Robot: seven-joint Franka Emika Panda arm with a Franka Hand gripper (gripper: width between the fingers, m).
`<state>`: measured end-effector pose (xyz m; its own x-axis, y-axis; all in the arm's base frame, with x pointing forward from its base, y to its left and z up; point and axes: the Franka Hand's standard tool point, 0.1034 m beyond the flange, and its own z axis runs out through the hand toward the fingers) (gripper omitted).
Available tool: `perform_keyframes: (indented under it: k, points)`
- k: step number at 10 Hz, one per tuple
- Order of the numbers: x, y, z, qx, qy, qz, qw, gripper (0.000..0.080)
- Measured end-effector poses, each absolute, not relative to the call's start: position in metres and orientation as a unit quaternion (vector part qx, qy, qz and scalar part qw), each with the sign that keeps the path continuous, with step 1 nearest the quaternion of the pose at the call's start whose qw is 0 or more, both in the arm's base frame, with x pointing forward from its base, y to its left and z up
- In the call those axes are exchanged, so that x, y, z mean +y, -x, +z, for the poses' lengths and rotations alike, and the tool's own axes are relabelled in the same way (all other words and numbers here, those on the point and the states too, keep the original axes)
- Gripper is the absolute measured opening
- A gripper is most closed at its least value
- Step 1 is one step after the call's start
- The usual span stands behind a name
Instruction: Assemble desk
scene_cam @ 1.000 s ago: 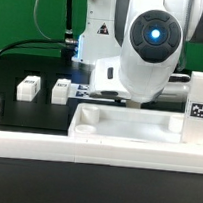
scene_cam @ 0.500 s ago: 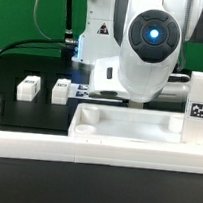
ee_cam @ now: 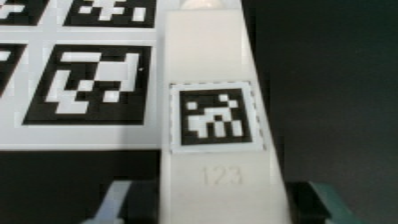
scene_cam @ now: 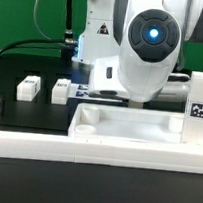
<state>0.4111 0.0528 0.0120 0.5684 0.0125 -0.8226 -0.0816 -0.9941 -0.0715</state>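
In the wrist view a white square desk leg [ee_cam: 214,90] with a black-and-white tag lies flat on the black table, along the edge of the marker board [ee_cam: 80,80]. My gripper [ee_cam: 217,202] is shut on the near end of this leg, with one finger [ee_cam: 121,202] on each side. In the exterior view the arm's body [scene_cam: 145,48] hides the gripper and this leg. The tray-like desk top [scene_cam: 126,142] lies in front of the arm. Another tagged leg [scene_cam: 200,104] stands upright at the exterior view's right.
Two short white parts [scene_cam: 29,86] [scene_cam: 61,90] lie on the black table at the exterior view's left. A long white border rail [scene_cam: 94,156] runs along the front. A green backdrop and cables stand behind the arm.
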Motion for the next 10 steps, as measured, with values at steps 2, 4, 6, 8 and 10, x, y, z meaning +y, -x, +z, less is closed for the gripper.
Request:
perform_keyframes:
  k: [2,4,6,8,10]
  points:
    - [0.036,-0.446,0.064,0.01,0.885,0.461,0.063,0.0288]
    - [0.015,-0.467,0.097,0.019,0.897,0.435,0.075,0.0288]
    - [0.007,-0.489,0.106,0.012,0.93,0.358,0.077,0.0288]
    - [0.006,-0.487,0.104,0.015,0.95,0.305,0.072,0.0288]
    - [0.001,-0.493,0.102,0.034,0.956,0.282,0.077,0.0288]
